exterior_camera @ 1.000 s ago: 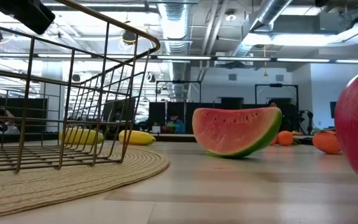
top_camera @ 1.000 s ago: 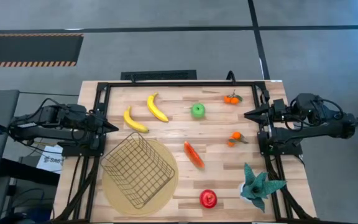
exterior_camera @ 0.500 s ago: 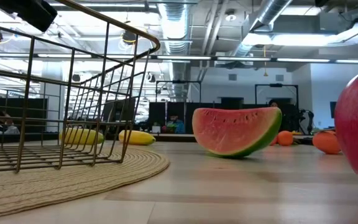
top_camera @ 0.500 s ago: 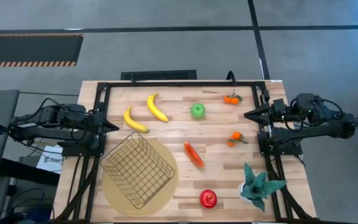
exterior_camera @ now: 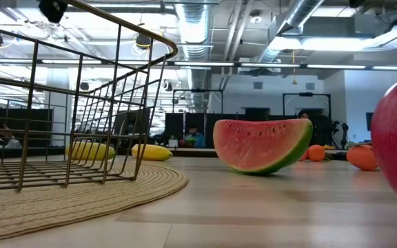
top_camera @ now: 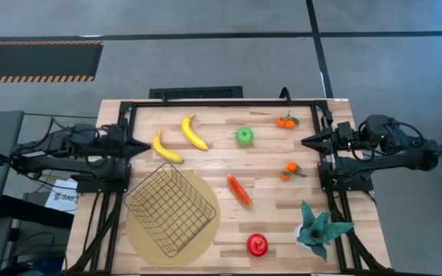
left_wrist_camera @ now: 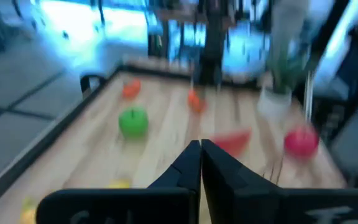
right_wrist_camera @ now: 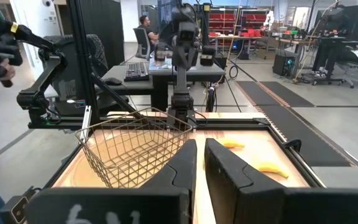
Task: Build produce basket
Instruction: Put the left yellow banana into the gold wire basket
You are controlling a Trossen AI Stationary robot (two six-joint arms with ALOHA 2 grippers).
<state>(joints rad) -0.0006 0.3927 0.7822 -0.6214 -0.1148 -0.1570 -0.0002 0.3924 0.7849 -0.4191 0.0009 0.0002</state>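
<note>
The wire basket (top_camera: 171, 208) stands on a round tan mat near the table's near-left corner; the low view shows the basket (exterior_camera: 67, 103) close up. Two yellow bananas (top_camera: 167, 148) (top_camera: 193, 132) lie far-left. A green apple (top_camera: 244, 136), leafy oranges (top_camera: 286, 121) (top_camera: 290, 169), a red-orange wedge (top_camera: 239, 190) and a red round fruit (top_camera: 257, 244) rest on the wood. My left gripper (top_camera: 146, 144) hovers shut at the left edge, just left of the nearer banana. My right gripper (top_camera: 304, 141) waits partly open at the right edge.
A teal spiky plant (top_camera: 318, 228) stands in the near-right corner. A black metal frame (top_camera: 206, 103) runs around the table. Bare wood lies between the apple and the wedge. People sit at desks in the room beyond.
My left gripper has swung from the left edge toward the table's far side and a little rightward, ending close to the nearer banana; its fingers have stayed shut. No fruit has moved, nor has the basket.
</note>
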